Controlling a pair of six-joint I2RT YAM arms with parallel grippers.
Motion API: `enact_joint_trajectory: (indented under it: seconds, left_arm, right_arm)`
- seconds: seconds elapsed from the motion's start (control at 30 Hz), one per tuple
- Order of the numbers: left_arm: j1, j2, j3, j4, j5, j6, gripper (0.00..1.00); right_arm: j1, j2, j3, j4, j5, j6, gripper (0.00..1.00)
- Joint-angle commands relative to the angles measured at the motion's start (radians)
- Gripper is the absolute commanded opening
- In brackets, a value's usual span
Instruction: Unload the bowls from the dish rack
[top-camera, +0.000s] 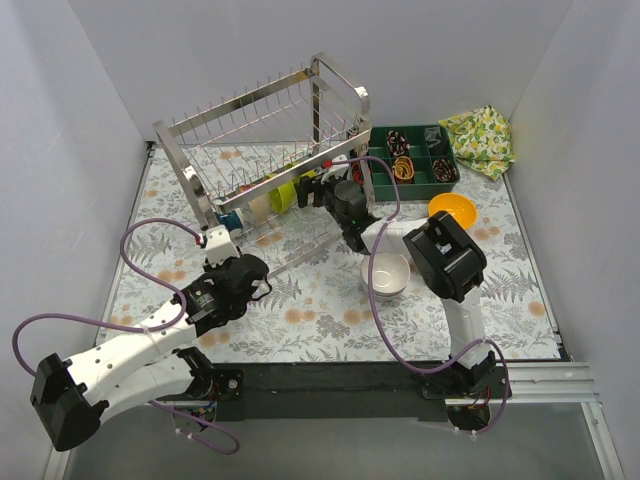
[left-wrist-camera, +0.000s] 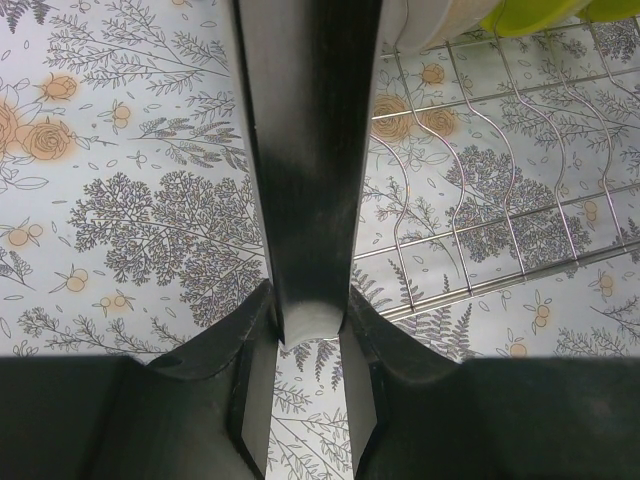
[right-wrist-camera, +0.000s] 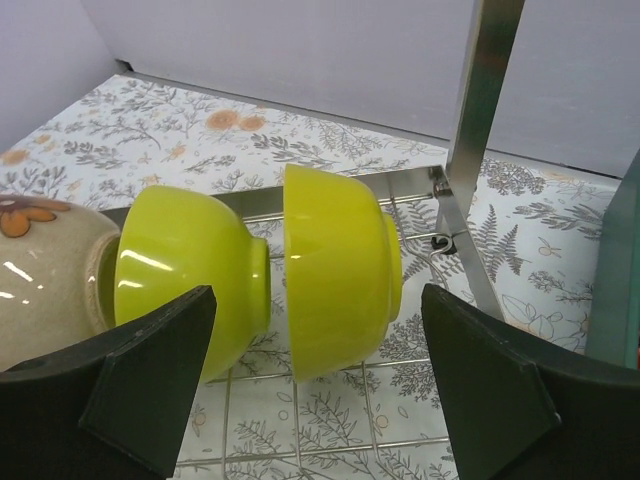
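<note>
- Left pincer (top-camera: 222, 245): at 7 o'clock of the rack (top-camera: 262, 112), at its left end. In the wrist view, the fingers (left-wrist-camera: 250, 335) are pressed onto the rack's steel front post. It is thin and dark with shadow.
- Rack: stands at 11 o'clock on the bench (top-camera: 300, 312). The upper tier is slanted. The lower-tier wires (left-wrist-camera: 480, 210) lie just above the floral bench cover.
- Blue-white bowl (top-camera: 232, 218): on the lower tier at the left end, at 12 o'clock of the left pincer.
- Beige bowl (right-wrist-camera: 40, 270): on edge on the lower tier, next in the row. It carries an orange flower mark.
- Lime bowls: two, on edge on the lower tier, mouths toward the beige bowl. The first (right-wrist-camera: 190, 270) is just beside the beige bowl. The second (right-wrist-camera: 340, 270) stands at 3 o'clock of the first, almost touching it.
- Right pincer (right-wrist-camera: 318, 300): spread wide. One finger is outside each lime bowl and neither is gripped. It sits at the rack's right end by a steel post (right-wrist-camera: 482, 100).
- White bowl (top-camera: 385, 272): upright on the bench, at 4 o'clock of the rack, beside the right arm.
- Tray (top-camera: 383, 180): dark green, at 1 o'clock on the bench.
- Orange bowl (top-camera: 452, 210): upright on the bench, at 5 o'clock of the tray.
- Cloth (top-camera: 482, 140): lemon print, at 3 o'clock of the tray.
</note>
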Motion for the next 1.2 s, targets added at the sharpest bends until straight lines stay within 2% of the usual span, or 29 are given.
enact_joint_trajectory:
  seconds: [0.0,0.17,0.47,0.6,0.8,1.17]
  left_arm:
    - [0.001,-0.03,-0.005,0.044,0.006,-0.033,0.0]
    - [0.001,-0.04,-0.006,0.049,0.014,-0.027,0.0]
    - [0.001,-0.049,-0.011,0.053,0.026,-0.026,0.0]
    - [-0.001,-0.053,-0.013,0.053,0.029,-0.024,0.0]
    - [0.001,-0.06,-0.014,0.055,0.032,-0.023,0.0]
    - [-0.001,-0.056,-0.016,0.064,0.04,-0.015,0.0]
  right_arm:
    - [0.005,0.034,0.071,0.069,0.081,-0.004,0.89]
    - [0.005,0.077,0.124,0.029,0.073,0.017,0.89]
    - [0.005,0.126,0.238,-0.08,0.092,0.097,0.94]
    - [0.005,0.147,0.31,-0.219,0.141,0.155,0.96]
    - [0.002,0.157,0.359,-0.312,0.184,0.211,0.98]
    - [-0.034,0.186,0.422,-0.39,-0.045,0.248,0.96]
